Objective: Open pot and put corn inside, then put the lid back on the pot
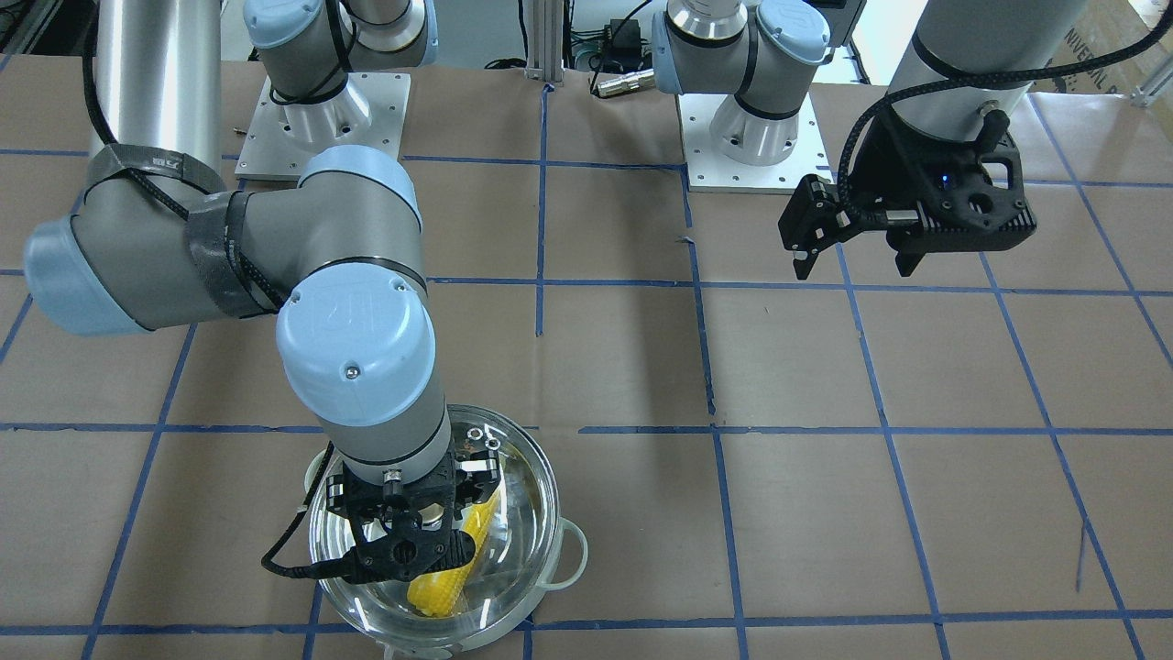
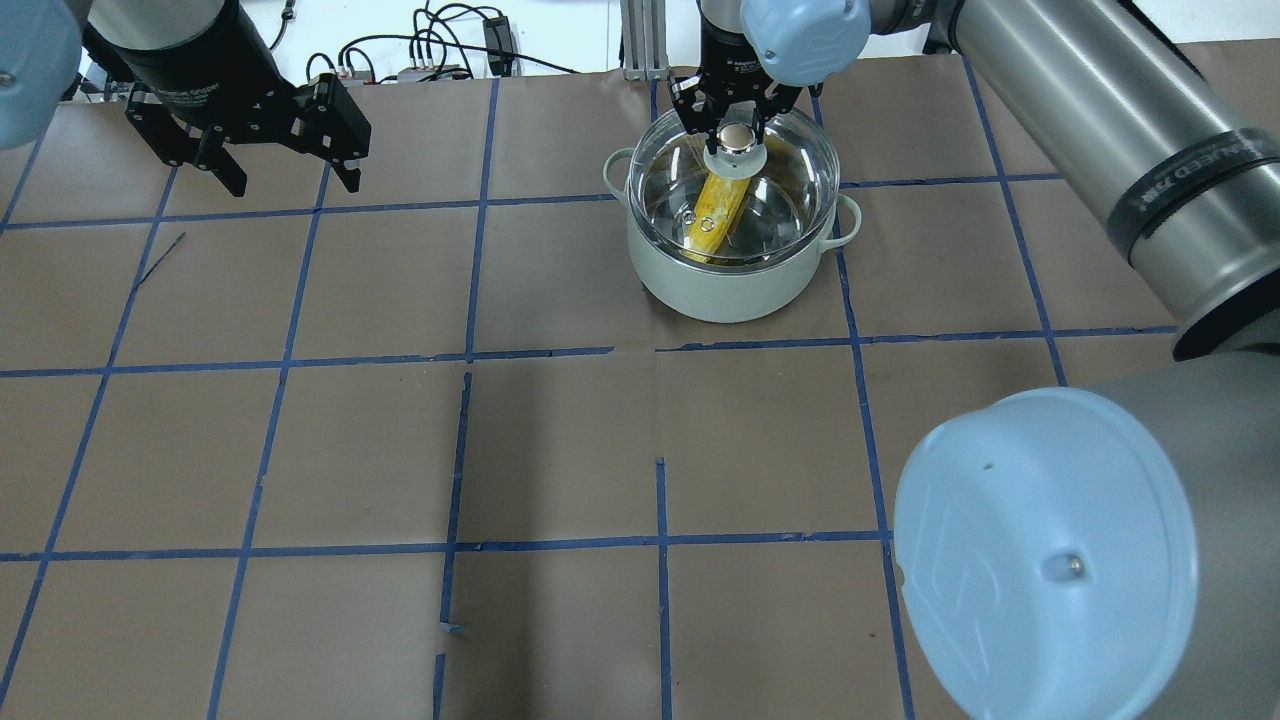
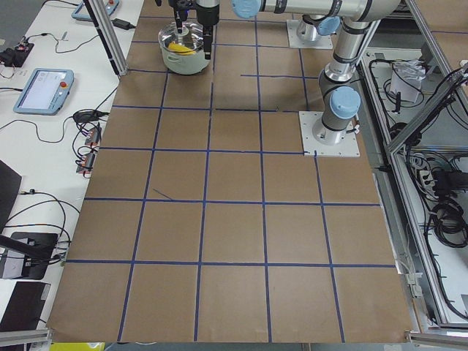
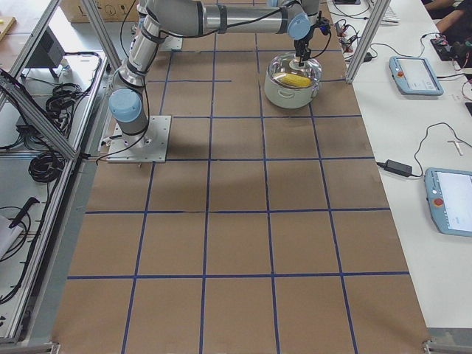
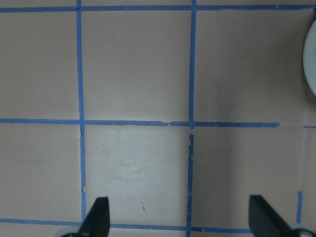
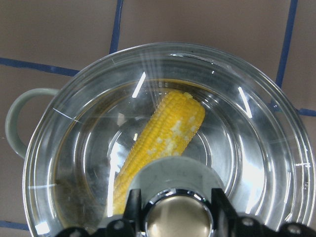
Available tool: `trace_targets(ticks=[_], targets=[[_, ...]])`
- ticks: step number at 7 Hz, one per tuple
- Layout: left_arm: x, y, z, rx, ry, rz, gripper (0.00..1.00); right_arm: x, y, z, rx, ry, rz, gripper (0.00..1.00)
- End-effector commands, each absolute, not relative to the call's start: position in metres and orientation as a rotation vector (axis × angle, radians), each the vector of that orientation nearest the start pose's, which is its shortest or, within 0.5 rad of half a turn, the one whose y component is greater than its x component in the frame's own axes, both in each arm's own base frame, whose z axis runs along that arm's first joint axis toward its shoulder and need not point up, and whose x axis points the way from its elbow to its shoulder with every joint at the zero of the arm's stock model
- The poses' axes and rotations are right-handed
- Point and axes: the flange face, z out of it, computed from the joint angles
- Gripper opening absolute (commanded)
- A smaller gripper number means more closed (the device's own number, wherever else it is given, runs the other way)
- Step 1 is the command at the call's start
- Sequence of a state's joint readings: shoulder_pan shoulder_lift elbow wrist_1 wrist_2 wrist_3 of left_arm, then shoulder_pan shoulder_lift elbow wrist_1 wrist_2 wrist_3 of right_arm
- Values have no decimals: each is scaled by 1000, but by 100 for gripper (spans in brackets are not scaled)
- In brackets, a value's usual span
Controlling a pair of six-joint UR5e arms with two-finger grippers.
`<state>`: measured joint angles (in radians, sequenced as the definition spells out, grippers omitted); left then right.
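Observation:
The steel pot (image 2: 730,290) stands at the table's far side, right of centre. The yellow corn (image 2: 715,215) lies slanted inside it and shows through the glass in the right wrist view (image 6: 168,128). The clear glass lid (image 2: 790,170) sits on the pot's rim. My right gripper (image 2: 735,125) points straight down over the lid, its fingers closed against the sides of the central knob (image 6: 177,217). My left gripper (image 2: 292,180) is open and empty, hovering above bare table far to the left of the pot.
Brown paper with a blue tape grid covers the table (image 2: 560,450). The pot's pale side handles (image 2: 848,222) stick out left and right. My right arm's elbow (image 2: 1045,560) fills the overhead view's lower right. Tablets and cables lie beyond the table's far edge (image 4: 417,74).

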<state>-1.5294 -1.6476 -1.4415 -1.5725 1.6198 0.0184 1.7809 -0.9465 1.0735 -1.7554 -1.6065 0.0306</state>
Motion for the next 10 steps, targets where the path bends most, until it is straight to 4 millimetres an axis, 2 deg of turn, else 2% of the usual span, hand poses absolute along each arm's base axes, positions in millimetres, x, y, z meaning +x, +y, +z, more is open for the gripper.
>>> trace_targets(ticks=[1, 9, 10], targets=[[-106, -534, 512, -37, 3090, -76, 100, 282, -699, 362, -285, 3158, -77, 12], [-107, -533, 513, -38, 3090, -81, 100, 282, -698, 362, -283, 3159, -60, 13], [-107, -534, 513, -40, 3091, -90, 100, 282, -698, 362, -283, 3158, -62, 59]])
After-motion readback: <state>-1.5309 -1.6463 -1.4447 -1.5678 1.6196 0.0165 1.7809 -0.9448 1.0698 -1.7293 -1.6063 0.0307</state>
